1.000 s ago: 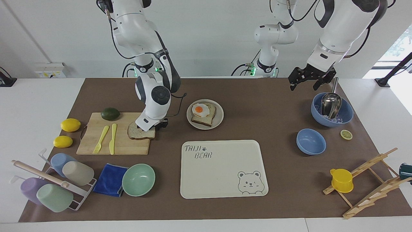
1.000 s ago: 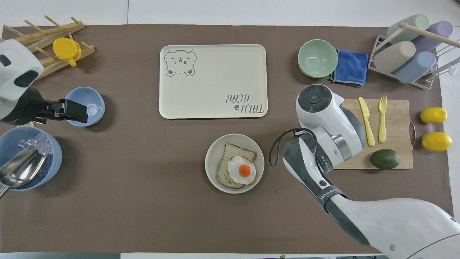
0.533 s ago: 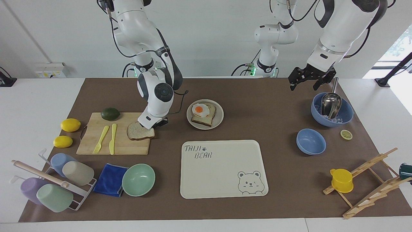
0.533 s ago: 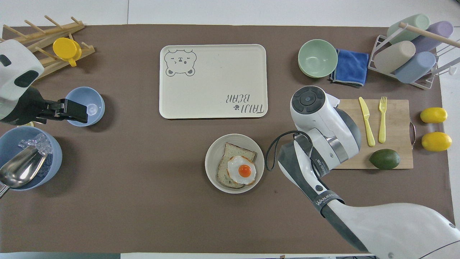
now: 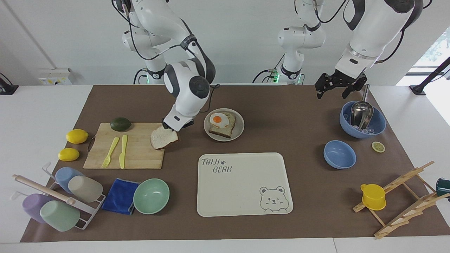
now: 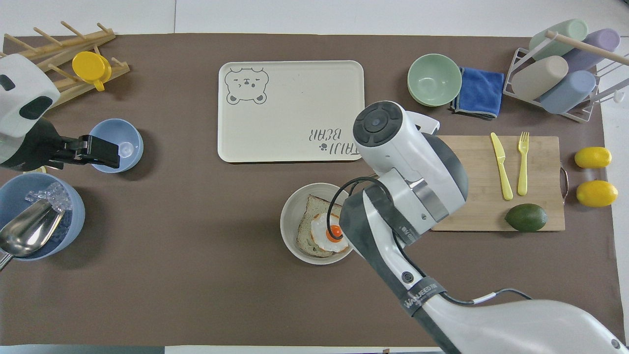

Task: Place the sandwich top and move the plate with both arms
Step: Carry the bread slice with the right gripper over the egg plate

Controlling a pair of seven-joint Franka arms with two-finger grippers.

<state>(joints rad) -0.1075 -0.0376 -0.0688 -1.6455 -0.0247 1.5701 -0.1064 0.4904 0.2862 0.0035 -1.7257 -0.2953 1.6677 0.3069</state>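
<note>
Right gripper [image 5: 173, 128] fingers clenched on sandwich top [image 5: 163, 137] at its upper edge. Slice lifted, tilted, hanging down from fingers, over cutting board [image 5: 135, 154] edge nearest plate [image 5: 239, 130]. Plate carries egg-topped bread [image 5: 221, 123], beside board. Left gripper [image 5: 334, 88] fingers spread, grasping nothing, waiting above counter [image 5: 281, 105] near ice bowl [image 5: 378, 126].

Bright, even light is filling both views, with daylight coming in at the upper right of the facing view. Soft, short shadows are lying under the mint-green bowl [image 5: 151, 196] and the tray [image 5: 244, 183]. The metal scoop [image 5: 361, 113] is catching a mild glare. The nearest arm casing is looking slightly soft at the overhead view's lower right.
</note>
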